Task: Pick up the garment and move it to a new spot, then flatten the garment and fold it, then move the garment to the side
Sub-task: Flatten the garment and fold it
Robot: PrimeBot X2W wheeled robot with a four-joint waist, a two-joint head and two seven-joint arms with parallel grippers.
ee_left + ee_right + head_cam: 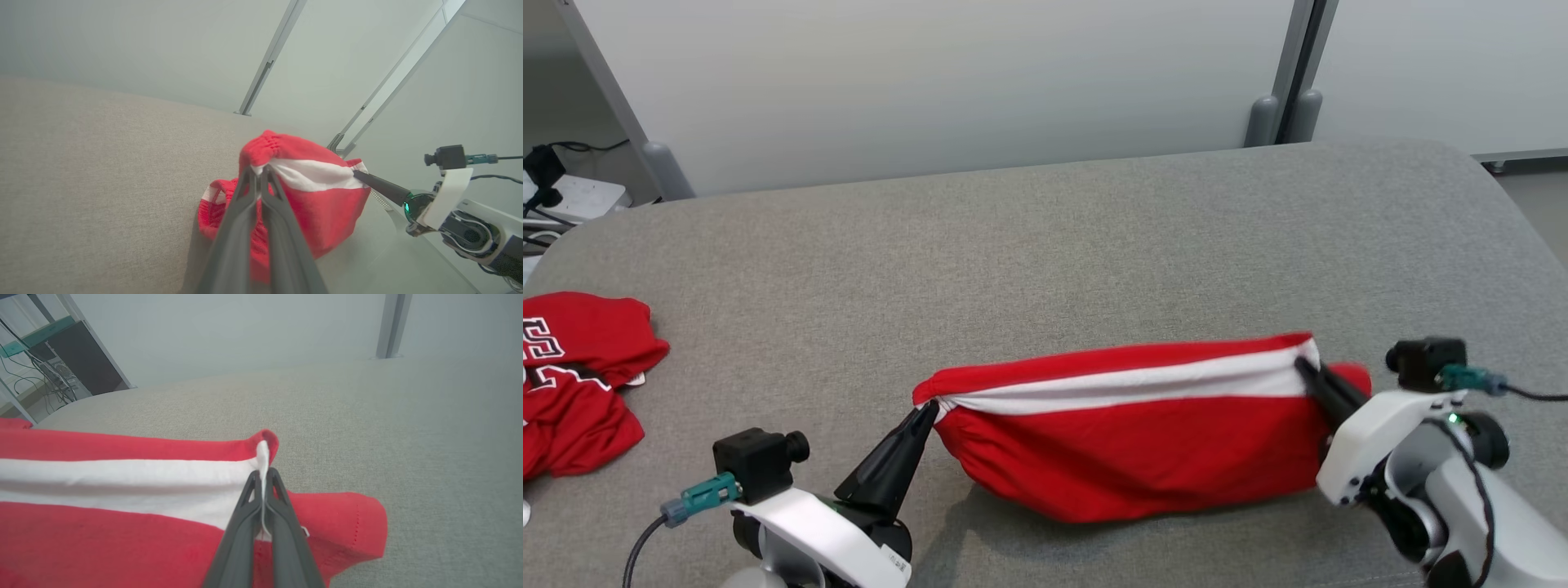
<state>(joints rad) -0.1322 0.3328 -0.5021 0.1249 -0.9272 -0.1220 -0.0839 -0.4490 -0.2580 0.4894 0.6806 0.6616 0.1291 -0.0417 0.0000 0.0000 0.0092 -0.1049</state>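
You've got the left gripper (929, 411) and right gripper (1303, 366) each pinched shut on an end of the red garment (1143, 445), stretched over the near middle of the table (1045, 245). Lower both together with even tension so it lands flat.

garment (1143, 441) red, white band along top. jersey (572, 376) at bench (1045, 245) left edge: red, white black-edged letters. bench grey, fingers (894, 457) black.

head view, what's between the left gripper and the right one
The red garment spans that stretch, with the left gripper shut on one end and the right gripper shut on the other, as the head view shows.
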